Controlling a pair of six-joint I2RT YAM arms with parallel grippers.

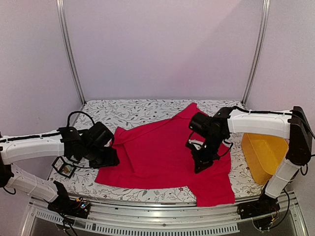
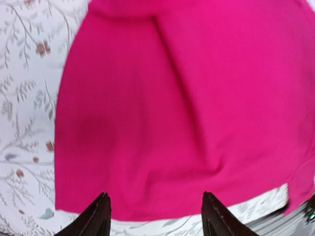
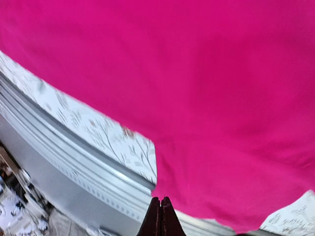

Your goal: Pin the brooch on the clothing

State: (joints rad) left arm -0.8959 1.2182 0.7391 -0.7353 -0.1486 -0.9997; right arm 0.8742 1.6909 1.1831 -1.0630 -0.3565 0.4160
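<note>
In the top view, the red T-shirt [image 1: 162,157] is lying spread on the floral tablecloth [image 1: 128,110], in the middle of the table. The left gripper [image 1: 112,161] is hanging at the shirt's left edge and the right gripper [image 1: 200,166] is hanging over its right part. A yellow bin [image 1: 263,155] is standing on the right. In the left wrist view, the two fingers [image 2: 93,219] are standing well apart and are holding nothing, and the shirt's hem is lying just beyond them on the cloth. In the right wrist view, the fingertips [image 3: 160,216] are pressing together with nothing visible between them. Beyond them the shirt is covering the cloth near the metal rail [image 3: 64,162].
</note>
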